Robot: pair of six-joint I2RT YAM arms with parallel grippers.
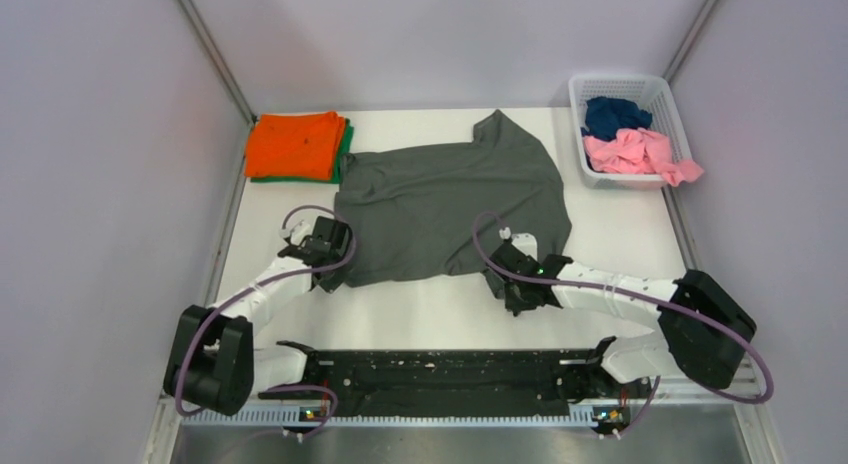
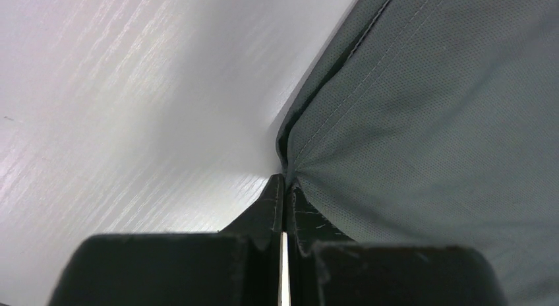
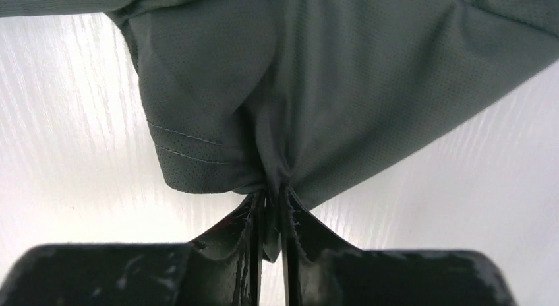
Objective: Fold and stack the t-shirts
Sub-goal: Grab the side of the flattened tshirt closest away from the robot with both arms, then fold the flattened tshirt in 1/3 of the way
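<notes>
A dark grey t-shirt [image 1: 450, 204] lies spread on the white table, collar toward the right. My left gripper [image 1: 330, 267] is shut on its near left corner; in the left wrist view [image 2: 285, 181] the hem bunches at the closed fingertips. My right gripper [image 1: 508, 280] is shut on the near right corner; in the right wrist view [image 3: 271, 190] cloth and a sleeve [image 3: 191, 154] gather between the jaws. An orange t-shirt [image 1: 295, 144] lies folded on a green one [image 1: 346, 144] at the back left. Navy blue [image 1: 612, 114] and pink [image 1: 640, 154] t-shirts sit crumpled in the basket.
A white plastic lattice basket [image 1: 662, 89] stands at the back right corner. Grey walls close in the table on the left, back and right. Bare white table [image 1: 430, 309] lies between the grey shirt and the arm bases.
</notes>
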